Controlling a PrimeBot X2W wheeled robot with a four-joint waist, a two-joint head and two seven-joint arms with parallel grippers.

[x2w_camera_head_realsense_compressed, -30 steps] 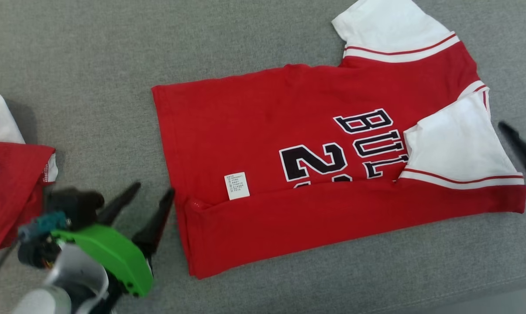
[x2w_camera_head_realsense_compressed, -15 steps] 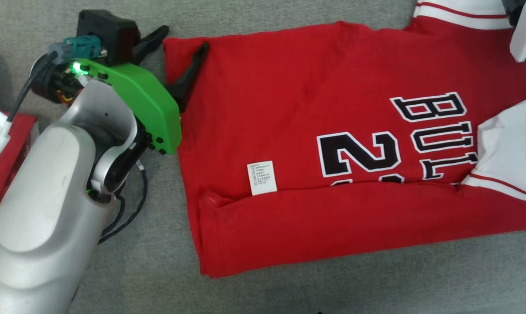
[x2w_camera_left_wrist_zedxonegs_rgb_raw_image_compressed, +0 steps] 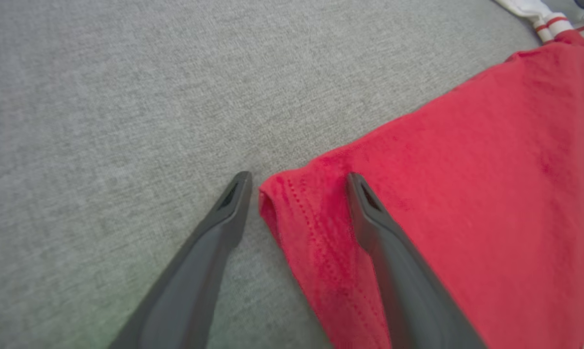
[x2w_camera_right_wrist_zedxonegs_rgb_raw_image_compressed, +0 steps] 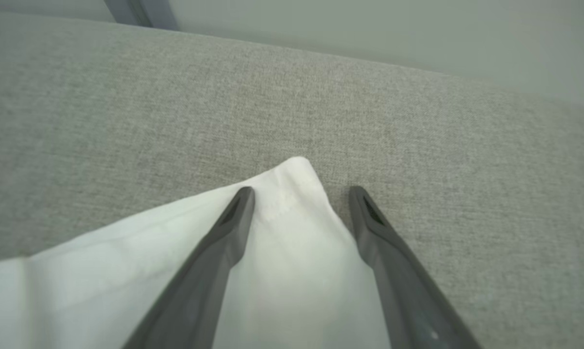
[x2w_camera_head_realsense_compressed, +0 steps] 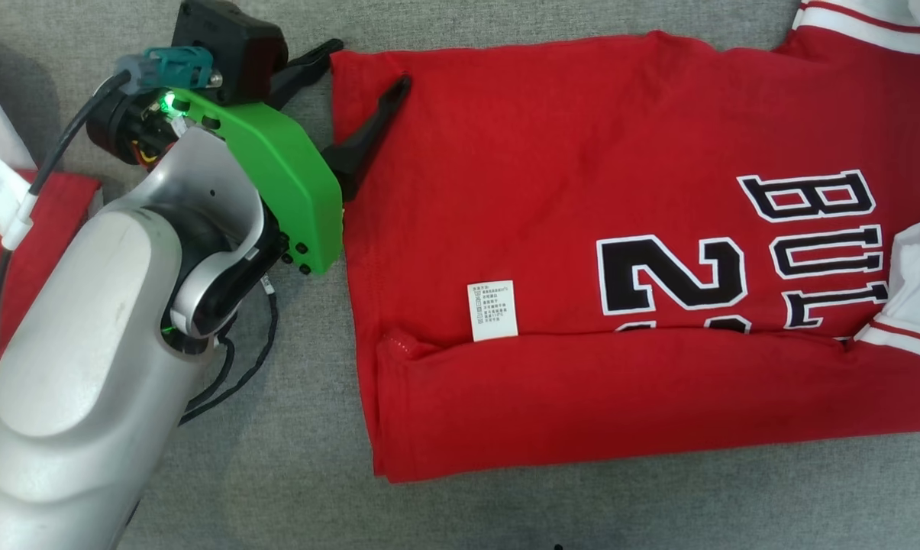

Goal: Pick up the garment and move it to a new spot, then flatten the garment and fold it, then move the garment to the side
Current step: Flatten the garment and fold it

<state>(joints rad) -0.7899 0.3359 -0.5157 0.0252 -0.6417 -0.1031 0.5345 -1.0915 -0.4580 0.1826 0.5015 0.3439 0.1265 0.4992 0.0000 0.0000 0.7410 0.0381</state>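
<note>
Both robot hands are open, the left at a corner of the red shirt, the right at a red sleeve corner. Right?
Nearly. The sleeve corner between the fingers of the right hand is white, not red; the right wrist view shows it. The left hand is indeed open at a corner of the red shirt.

**Shirt runs off frame**

The shirt [x2w_camera_head_realsense_compressed: 543, 191] spills off the head view's right edge, lettering clipped. The number [x2w_camera_head_realsense_compressed: 669, 283] loses its lower half under the folded strip [x2w_camera_head_realsense_compressed: 620, 397]. Label [x2w_camera_head_realsense_compressed: 493, 309] print: too small to read. Far left, another red garment [x2w_camera_head_realsense_compressed: 62, 205] is cut off behind the arm [x2w_camera_head_realsense_compressed: 85, 367].
</note>
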